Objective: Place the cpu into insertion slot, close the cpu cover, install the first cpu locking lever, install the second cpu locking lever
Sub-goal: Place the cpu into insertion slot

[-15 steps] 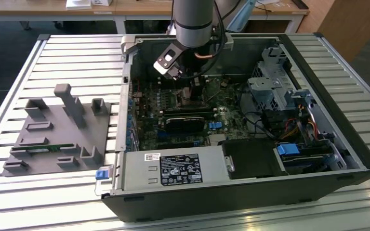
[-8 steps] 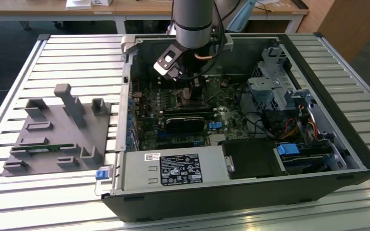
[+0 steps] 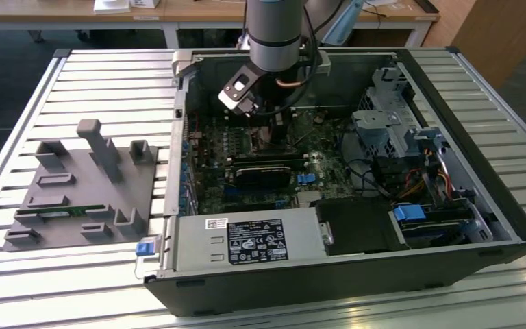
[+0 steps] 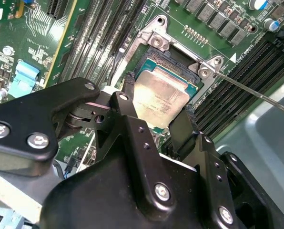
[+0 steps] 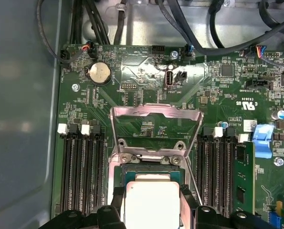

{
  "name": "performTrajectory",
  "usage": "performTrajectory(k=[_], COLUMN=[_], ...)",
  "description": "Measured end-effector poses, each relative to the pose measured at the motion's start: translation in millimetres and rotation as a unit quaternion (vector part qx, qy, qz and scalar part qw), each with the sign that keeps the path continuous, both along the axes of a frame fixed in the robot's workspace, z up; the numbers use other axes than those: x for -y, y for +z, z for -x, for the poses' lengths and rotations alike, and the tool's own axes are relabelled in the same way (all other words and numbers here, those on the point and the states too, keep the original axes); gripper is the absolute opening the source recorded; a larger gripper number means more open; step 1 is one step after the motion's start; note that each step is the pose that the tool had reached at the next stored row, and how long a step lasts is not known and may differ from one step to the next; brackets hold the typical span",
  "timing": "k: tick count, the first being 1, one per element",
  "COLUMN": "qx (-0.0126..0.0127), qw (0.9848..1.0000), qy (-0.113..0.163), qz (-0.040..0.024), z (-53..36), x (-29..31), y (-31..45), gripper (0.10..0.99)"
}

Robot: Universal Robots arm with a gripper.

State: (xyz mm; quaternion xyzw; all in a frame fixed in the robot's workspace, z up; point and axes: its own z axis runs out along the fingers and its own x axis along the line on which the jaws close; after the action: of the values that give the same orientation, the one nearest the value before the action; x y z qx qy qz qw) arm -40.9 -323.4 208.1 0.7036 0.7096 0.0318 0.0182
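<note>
Slatted metal desk (image 3: 107, 75) w/ open PC case (image 3: 355, 281) on it; end effector (image 4: 154, 101) clamped on the cpu (image 4: 163, 90) by opposite edges, directly over the insertion slot (image 4: 173, 57), cpu cover (image 5: 156, 113) tilted up open beside slot.

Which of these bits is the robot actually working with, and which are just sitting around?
Part of the job: gripper, cpu held over the insertion slot, raised cpu cover, locking lever.

Just lying about: grey fixture tray, power supply, coin battery, blue clip.
</note>
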Motion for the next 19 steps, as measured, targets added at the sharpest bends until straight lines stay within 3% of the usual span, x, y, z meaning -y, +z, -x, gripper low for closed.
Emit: performTrajectory(k=[19], qx=[-0.0005], qw=[1.0], qy=[-0.003], qz=[0.0015], z=[0.0], x=[-0.9], y=[-12.2], gripper=[0.541])
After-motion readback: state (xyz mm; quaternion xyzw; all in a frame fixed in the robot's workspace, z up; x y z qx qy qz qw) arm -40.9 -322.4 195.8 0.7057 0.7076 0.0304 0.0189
